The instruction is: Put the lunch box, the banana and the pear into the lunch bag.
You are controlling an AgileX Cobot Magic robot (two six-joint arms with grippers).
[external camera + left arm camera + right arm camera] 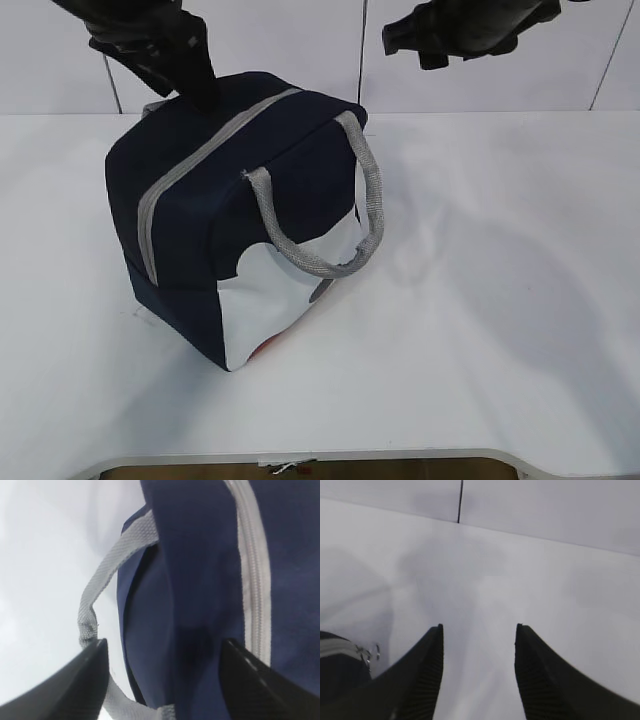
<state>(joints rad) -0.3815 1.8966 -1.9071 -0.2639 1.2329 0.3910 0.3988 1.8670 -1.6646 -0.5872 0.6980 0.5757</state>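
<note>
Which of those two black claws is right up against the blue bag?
The left gripper, at the bag's far top corner. Its open jaws straddle the navy lunch bag beside the grey zipper. The right gripper hangs open over bare table.

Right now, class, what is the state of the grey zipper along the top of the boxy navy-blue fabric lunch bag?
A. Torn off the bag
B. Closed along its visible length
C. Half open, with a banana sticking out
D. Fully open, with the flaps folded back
B: the exterior view shows the grey zipper running unbroken across the top of the boxy navy-blue fabric lunch bag, with no gap and nothing protruding.
</note>
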